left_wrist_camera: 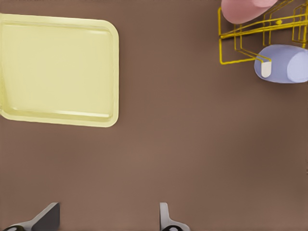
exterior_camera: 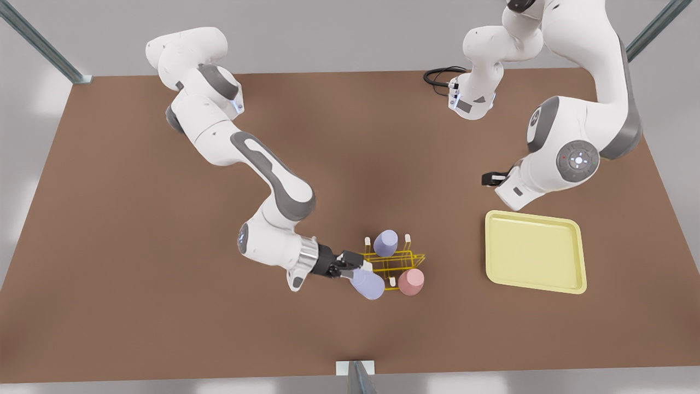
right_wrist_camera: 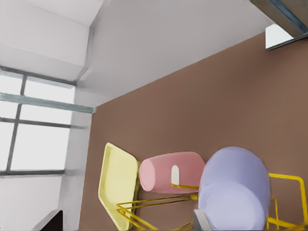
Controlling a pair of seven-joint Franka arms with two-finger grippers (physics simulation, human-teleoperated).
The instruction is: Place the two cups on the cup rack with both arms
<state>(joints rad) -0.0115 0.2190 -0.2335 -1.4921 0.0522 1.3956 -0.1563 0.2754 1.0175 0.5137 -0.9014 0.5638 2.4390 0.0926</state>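
The lavender cup (exterior_camera: pixel 367 284) is let go by the right claw (exterior_camera: pixel 350 268), whose fingers are open, and rests on the side of the cup rack (exterior_camera: pixel 395 261) that faces the front view's left. The rack stands in the middle part of the surface (exterior_camera: pixel 164 306), nearer to the edge at the bottom of the front view.

The rack is light wire, so I judge the main danger is a push: if the claw meets the frame or a peg, the rack can slide or tip. The pink cup (exterior_camera: pixel 411 282) and the other lavender cup (exterior_camera: pixel 385 242) sit on it already, and both could fall. The held cup is tilted and could also slip in the grip when it catches on a peg. Two free pegs stand at the far side of the rack.

The left claw (exterior_camera: pixel 492 178) waits with fingers apart and empty, well apart from the rack, beside the pale yellow tray (exterior_camera: pixel 535 284). Neither blocks the way. A black cable (exterior_camera: pixel 440 76) lies at the far edge.
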